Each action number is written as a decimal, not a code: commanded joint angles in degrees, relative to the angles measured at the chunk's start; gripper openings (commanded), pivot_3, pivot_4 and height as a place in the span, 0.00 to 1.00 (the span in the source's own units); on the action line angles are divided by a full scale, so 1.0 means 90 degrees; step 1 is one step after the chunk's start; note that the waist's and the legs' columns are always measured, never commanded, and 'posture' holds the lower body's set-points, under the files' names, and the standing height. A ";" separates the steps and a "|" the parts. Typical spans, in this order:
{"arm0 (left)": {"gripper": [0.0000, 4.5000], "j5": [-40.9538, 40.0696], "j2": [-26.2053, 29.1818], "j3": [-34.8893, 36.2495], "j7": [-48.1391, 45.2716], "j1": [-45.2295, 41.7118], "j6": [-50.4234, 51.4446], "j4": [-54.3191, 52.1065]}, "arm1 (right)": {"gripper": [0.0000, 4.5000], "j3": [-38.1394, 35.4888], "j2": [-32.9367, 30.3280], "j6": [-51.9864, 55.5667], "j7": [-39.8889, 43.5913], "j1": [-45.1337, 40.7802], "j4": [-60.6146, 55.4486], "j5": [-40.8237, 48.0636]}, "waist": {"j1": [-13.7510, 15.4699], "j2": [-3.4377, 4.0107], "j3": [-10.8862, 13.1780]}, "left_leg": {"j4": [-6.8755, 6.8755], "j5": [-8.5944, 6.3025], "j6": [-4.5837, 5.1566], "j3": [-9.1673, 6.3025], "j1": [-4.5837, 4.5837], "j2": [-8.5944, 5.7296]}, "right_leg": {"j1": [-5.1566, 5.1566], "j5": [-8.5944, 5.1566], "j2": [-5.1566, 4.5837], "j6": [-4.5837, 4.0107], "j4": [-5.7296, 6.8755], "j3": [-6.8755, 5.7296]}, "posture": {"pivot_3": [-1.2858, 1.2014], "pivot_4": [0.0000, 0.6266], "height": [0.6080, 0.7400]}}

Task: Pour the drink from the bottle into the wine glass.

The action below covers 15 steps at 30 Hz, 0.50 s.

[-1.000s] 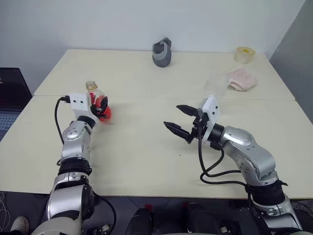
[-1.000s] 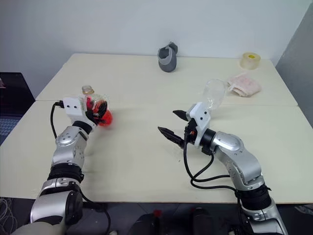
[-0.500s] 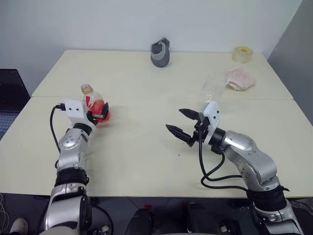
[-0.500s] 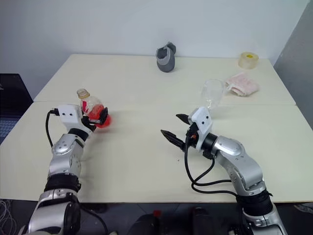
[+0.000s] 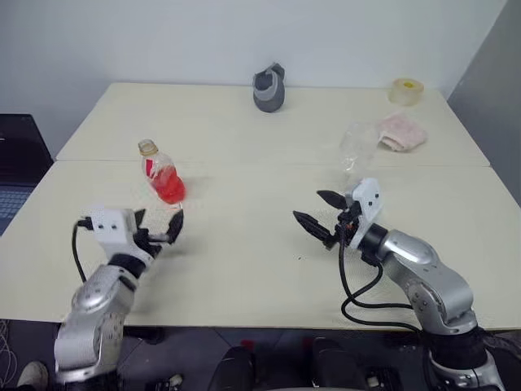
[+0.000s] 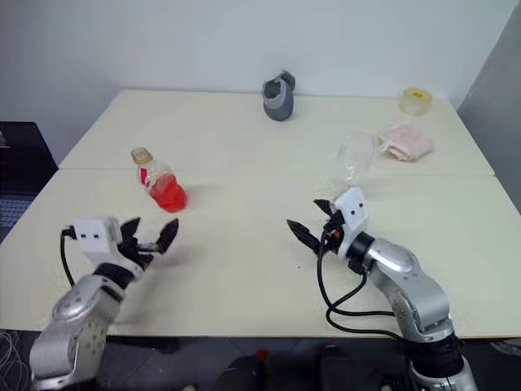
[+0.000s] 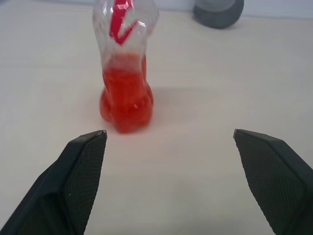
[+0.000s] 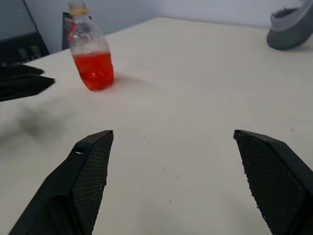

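Both sets of fingers spread wide and empty: left gripper [image 5: 156,235] short of the bottle [image 5: 162,173], right gripper [image 5: 324,213] near the wine glass [image 5: 356,147]. Bottle upright on the desk [image 5: 244,244], cap off, drink [image 7: 126,100] filling the lower body. Approach level, centre on the narrow waist above the liquid, close gently on soft plastic, and avoid tipping. No cap to be removed before pouring.

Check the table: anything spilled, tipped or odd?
No spill shows. The bottle stands free and upright, cap off, red drink inside. The wine glass looks empty.
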 commanded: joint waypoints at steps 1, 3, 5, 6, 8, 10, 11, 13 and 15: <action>1.00 -0.1058 0.0257 -0.0241 -0.0421 0.0103 0.0756 -0.1311 | 0.94 -0.0303 -0.0085 -0.0274 -0.0104 -0.0199 0.0478 -0.0243 | 0.0012 0.0000 0.0000 | 0.0000 0.0000 0.0001 0.0002 0.0004 0.0000 | 0.0007 0.0000 0.0020 0.0000 -0.0001 -0.0003 | 0.52 0.24 1.00; 1.00 -0.1279 0.0542 -0.0400 -0.0781 0.0155 0.0928 -0.1614 | 0.94 -0.0363 -0.0094 -0.0419 -0.0163 -0.0344 0.0889 -0.0400 | 0.0009 0.0001 0.0000 | 0.0000 0.0000 0.0001 0.0011 0.0006 0.0000 | 0.0009 0.0000 0.0021 0.0000 -0.0001 0.0002 | 0.52 0.24 1.00; 1.00 -0.1533 0.0854 -0.0498 -0.1216 0.0196 0.1012 -0.1848 | 0.94 -0.0507 -0.0023 -0.0595 -0.0331 -0.0553 0.1473 -0.0555 | -0.0006 0.0002 0.0000 | -0.0001 0.0001 -0.0002 0.0028 0.0009 -0.0001 | 0.0007 0.0000 0.0042 -0.0001 -0.0002 0.0012 | 0.52 0.24 1.00; 1.00 -0.1625 0.0957 -0.0513 -0.1352 0.0207 0.1031 -0.1916 | 0.94 -0.0565 0.0012 -0.0659 -0.0394 -0.0632 0.1686 -0.0598 | -0.0018 0.0003 0.0001 | -0.0005 0.0001 -0.0003 0.0031 0.0012 0.0003 | 0.0005 -0.0001 0.0045 -0.0002 -0.0002 0.0013 | 0.52 0.24 1.00; 1.00 -0.1822 0.1261 -0.0487 -0.1762 0.0360 0.1087 -0.1984 | 0.94 -0.0724 0.0059 -0.0865 -0.0478 -0.0870 0.2204 -0.0681 | -0.0041 0.0007 0.0003 | -0.0012 0.0001 -0.0003 0.0045 0.0018 0.0011 | 0.0004 -0.0002 0.0054 -0.0006 -0.0001 0.0022 | 0.52 0.24 1.00; 1.00 -0.1877 0.1525 -0.0445 -0.2156 0.0570 0.1026 -0.1977 | 0.94 -0.0829 0.0069 -0.1068 -0.0535 -0.1078 0.2615 -0.0770 | -0.0066 0.0015 0.0008 | -0.0015 0.0000 -0.0002 0.0059 0.0024 0.0017 | 0.0003 -0.0002 0.0058 -0.0007 0.0000 0.0028 | 0.52 0.24 1.00; 1.00 -0.1875 0.1612 -0.0437 -0.2286 0.0629 0.0969 -0.1962 | 0.94 -0.0887 0.0093 -0.1122 -0.0572 -0.1171 0.2781 -0.0781 | -0.0069 0.0018 0.0010 | -0.0015 -0.0001 0.0000 0.0060 0.0024 0.0016 | 0.0003 -0.0002 0.0058 -0.0008 0.0000 0.0030 | 0.52 0.24 1.00; 1.00 -0.1893 0.1704 -0.0441 -0.2417 0.0575 0.0903 -0.1872 | 0.94 -0.0979 0.0154 -0.1244 -0.0616 -0.1388 0.3143 -0.0786 | -0.0063 0.0020 0.0011 | -0.0015 -0.0001 0.0001 0.0062 0.0024 0.0016 | 0.0003 -0.0002 0.0058 -0.0008 0.0000 0.0030 | 0.52 0.24 1.00; 1.00 -0.1867 0.1711 -0.0501 -0.2465 0.0392 0.0873 -0.1725 | 0.94 -0.1045 0.0278 -0.1450 -0.0667 -0.1642 0.3564 -0.0821 | -0.0062 0.0020 0.0011 | -0.0013 -0.0002 0.0002 0.0061 0.0023 0.0015 | 0.0005 -0.0002 0.0058 -0.0008 0.0000 0.0029 | 0.52 0.24 1.00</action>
